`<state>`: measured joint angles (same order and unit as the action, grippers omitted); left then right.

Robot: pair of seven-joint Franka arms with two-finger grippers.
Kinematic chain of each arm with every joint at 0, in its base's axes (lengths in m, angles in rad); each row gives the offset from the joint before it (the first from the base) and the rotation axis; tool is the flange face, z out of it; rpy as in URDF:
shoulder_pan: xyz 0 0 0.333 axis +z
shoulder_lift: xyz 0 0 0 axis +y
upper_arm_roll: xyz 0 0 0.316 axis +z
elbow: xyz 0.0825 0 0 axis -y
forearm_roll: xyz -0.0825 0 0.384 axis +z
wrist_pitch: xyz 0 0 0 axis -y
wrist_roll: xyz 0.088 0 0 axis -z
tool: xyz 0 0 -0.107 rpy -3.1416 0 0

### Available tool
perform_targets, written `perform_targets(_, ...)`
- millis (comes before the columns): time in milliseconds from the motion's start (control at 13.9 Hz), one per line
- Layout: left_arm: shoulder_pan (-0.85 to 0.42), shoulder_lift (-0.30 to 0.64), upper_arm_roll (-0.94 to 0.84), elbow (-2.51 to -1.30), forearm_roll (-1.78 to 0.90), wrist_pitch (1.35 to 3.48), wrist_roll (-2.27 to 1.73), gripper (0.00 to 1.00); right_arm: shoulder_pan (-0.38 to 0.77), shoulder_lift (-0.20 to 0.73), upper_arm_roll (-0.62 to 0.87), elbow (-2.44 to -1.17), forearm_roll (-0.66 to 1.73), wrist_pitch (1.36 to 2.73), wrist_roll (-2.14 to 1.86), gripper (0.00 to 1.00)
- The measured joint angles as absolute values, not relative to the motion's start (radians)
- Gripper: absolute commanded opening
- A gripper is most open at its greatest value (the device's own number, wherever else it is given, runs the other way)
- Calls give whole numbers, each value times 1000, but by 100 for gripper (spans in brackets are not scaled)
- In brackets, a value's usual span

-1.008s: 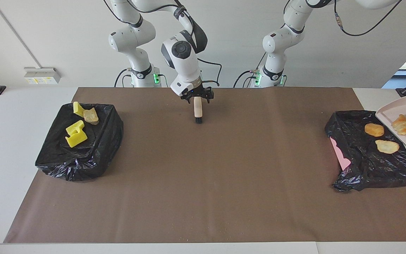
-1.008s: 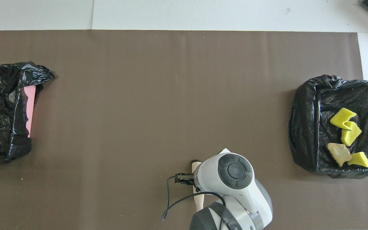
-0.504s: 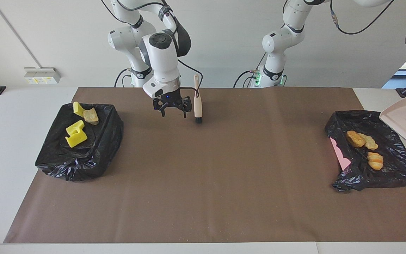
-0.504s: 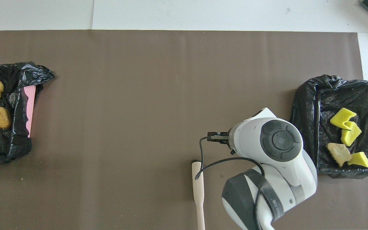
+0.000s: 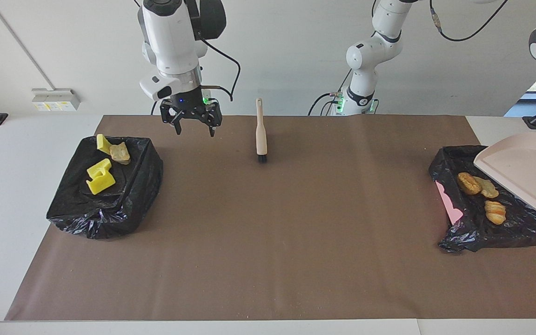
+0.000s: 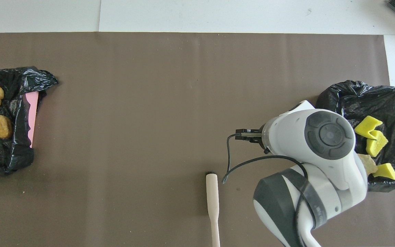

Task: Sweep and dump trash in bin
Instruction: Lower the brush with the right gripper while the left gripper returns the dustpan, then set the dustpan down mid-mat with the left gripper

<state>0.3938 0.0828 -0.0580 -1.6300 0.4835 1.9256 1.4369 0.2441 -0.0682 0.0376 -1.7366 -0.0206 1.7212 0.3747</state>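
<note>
I stand at the tabletop (image 5: 268, 260) and I judge that the task is at its end. All the trash lies in two black-lined bins. In the bin at the right arm's end (image 5: 110, 218), at middle height near the edge of the facing frame, I count three yellow scraps (image 5: 99, 177) and one brown lump (image 5: 120, 153). In the bin at the left arm's end (image 5: 482, 232), near the other edge of this frame, lie three bread-like lumps (image 5: 470, 184) close together. I see no scrap on the brown mat (image 5: 268, 209) between the bins.

The right end effector (image 5: 194, 129) hangs in the upper part of the facing frame, over the mat between the first bin and the brush (image 5: 261, 135). Its fingers are spread wide and hold nothing. The brush lies flat on the mat, in the upper middle of the frame, well apart from both bins.

The dustpan (image 5: 524, 172) hangs tilted over the bin with the bread lumps, and its tray looks empty. The left end effector itself is outside both frames. It is pressed together, and because the pan floats in the air under that arm, I judge that it pinches the pan's handle.

So the step in hand seems to be the end of the dumping. The next move, I think, calls for the left arm to bring the pan away from the bin and set it flat on the mat before it lets go. It must take care that the pan's edge does not catch the loose liner. The right arm only needs to wait.
</note>
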Motion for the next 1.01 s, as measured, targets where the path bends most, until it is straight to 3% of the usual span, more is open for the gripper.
perform_targets(432,145,62,-74,-1668,289,1732,929,0,180,-80,0,-1590,-30,1593,288,100)
perform_targets(720,17,53,-74,-1789,154,1741,560,0,168,-141,-94,-1554,-32,1552,244,100)
perform_targets(1008,-204,87,-77,-1874,36,1881,136,0,163,-160,-196,-1557,-32,1522,8,100)
